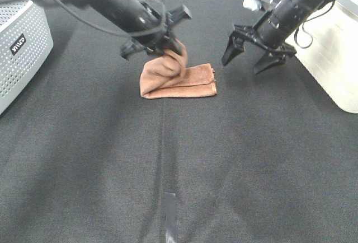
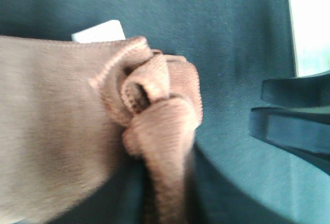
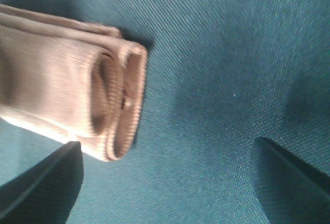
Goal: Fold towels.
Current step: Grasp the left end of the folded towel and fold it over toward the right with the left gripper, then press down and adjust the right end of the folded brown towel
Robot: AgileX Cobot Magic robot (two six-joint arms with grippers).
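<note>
The reddish-brown towel (image 1: 187,82) lies folded into a thick strip on the dark table, a little behind the middle. My left gripper (image 1: 168,48) is shut on the towel's left part and holds it bunched above the rest. The left wrist view shows that bunched fold (image 2: 154,105) and the white tag (image 2: 100,30). My right gripper (image 1: 254,57) is open and empty, just right of the towel and above the table. In the right wrist view its fingertips (image 3: 46,182) stand wide apart, with the towel's folded end (image 3: 103,100) ahead of them.
A white perforated box with a logo (image 1: 22,52) stands at the left edge. A white container (image 1: 330,58) stands at the right, behind my right arm. A short strip of tape (image 1: 170,215) lies on the dark tablecloth (image 1: 251,159) near the front.
</note>
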